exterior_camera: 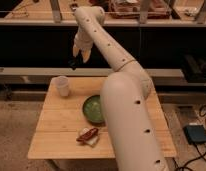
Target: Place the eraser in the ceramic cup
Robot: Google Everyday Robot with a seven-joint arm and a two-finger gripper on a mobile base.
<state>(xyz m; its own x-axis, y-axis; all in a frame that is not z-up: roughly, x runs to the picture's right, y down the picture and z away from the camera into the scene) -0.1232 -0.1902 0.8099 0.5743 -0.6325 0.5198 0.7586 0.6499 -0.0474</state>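
Apparently halfway: the tool [79, 56], clamped on what looks like the eraser [73, 63], hovers at one o'clock of the ceramic cup [62, 86]; lowering and release remain.

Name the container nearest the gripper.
The white ceramic cup at the back-left of the table: the gripper, shut on the eraser, hangs above and right of it; the green bowl sits farther, mid-table.

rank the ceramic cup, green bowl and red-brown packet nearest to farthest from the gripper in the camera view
The gripper, shut on the eraser, hangs over the table's back left.
1. ceramic cup: just below it, back left corner.
2. green bowl: table middle.
3. packet: near the front edge.
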